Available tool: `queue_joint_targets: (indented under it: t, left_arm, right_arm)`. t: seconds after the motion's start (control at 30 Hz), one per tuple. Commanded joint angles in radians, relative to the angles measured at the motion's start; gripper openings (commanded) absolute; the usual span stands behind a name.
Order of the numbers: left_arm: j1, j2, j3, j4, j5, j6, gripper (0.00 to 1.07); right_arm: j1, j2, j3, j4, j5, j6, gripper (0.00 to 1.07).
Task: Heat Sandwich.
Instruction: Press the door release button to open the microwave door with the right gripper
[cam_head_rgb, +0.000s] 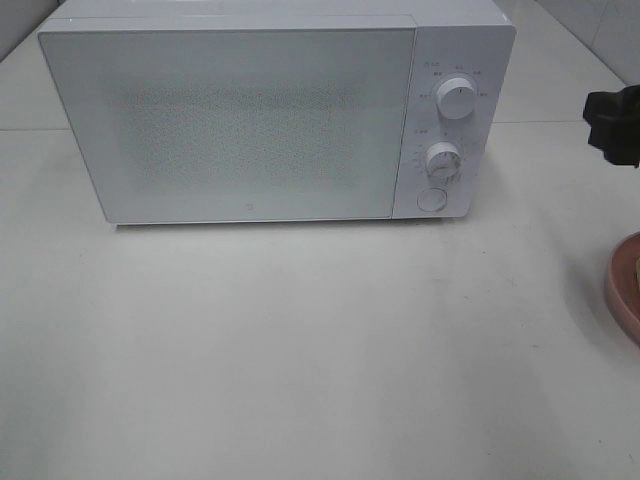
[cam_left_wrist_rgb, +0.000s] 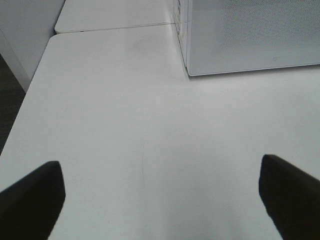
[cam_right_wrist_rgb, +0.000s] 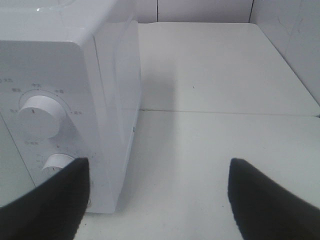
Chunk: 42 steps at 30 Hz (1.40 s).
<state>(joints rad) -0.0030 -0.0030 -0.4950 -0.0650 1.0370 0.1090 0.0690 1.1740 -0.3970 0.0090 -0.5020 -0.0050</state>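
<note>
Sandwich (cam_head_rgb: 635, 266) apart from right end effector (cam_head_rgb: 597, 126)

Light is bright, flat and diffuse, washing the white table (cam_left_wrist_rgb: 150, 125) nearly featureless. Straight ahead of the right gripper (cam_right_wrist_rgb: 157, 175) a faint grey shadow lies beside the microwave (cam_right_wrist_rgb: 110, 75). Its jaws, and those of the left gripper (cam_left_wrist_rgb: 160, 180), look dark, soft-edged and out of focus.
</note>
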Motion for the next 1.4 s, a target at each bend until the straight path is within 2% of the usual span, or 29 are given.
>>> queue_joint_targets:
  t: [0.03, 0.13, 0.17, 0.2, 0.27, 0.33, 0.37, 0.47, 0.73, 1.03, 1.3, 1.4]
  left_arm:
    - [0.002, -0.023, 0.001, 0.001, -0.008, -0.002, 1.03]
    - [0.002, -0.023, 0.001, 0.001, -0.008, -0.002, 1.03]
    - [0.002, -0.023, 0.001, 0.001, -0.008, -0.002, 1.03]
    - [0.002, -0.023, 0.001, 0.001, -0.008, -0.002, 1.03]
    - [0.002, -0.023, 0.001, 0.001, -0.008, -0.002, 1.03]
    - [0.002, -0.023, 0.001, 0.001, -0.008, -0.002, 1.03]
    - [0.002, -0.023, 0.001, 0.001, -0.008, -0.002, 1.03]
    - [0.002, -0.023, 0.001, 0.001, -0.008, -0.002, 1.03]
    - [0.002, -0.023, 0.001, 0.001, -0.008, -0.002, 1.03]
    - [0.002, -0.023, 0.001, 0.001, -0.008, -0.002, 1.03]
    - [0.002, -0.023, 0.001, 0.001, -0.008, -0.002, 1.03]
    - [0.002, -0.023, 0.001, 0.001, -0.008, -0.002, 1.03]
  right_arm:
    - [0.034, 0.041, 0.034, 0.032, -0.147, -0.042, 0.75]
    - [0.109, 0.099, 0.07, 0.127, -0.266, -0.088, 0.75]
    - [0.164, 0.146, 0.092, 0.212, -0.346, -0.141, 0.75]
    - [0.164, 0.146, 0.092, 0.212, -0.346, -0.141, 0.75]
    - [0.216, 0.19, 0.106, 0.296, -0.417, -0.189, 0.75]
    - [0.295, 0.249, 0.12, 0.401, -0.511, -0.222, 0.75]
    - [0.295, 0.249, 0.12, 0.401, -0.511, -0.222, 0.75]
    - [0.382, 0.327, 0.129, 0.489, -0.612, -0.224, 0.75]
    - [0.506, 0.464, 0.129, 0.575, -0.701, -0.191, 0.75]
    - [0.528, 0.567, 0.129, 0.576, -0.746, -0.093, 0.75]
    - [0.528, 0.566, 0.129, 0.574, -0.764, -0.083, 0.75]
    - [0.528, 0.566, 0.129, 0.573, -0.768, 0.036, 0.75]
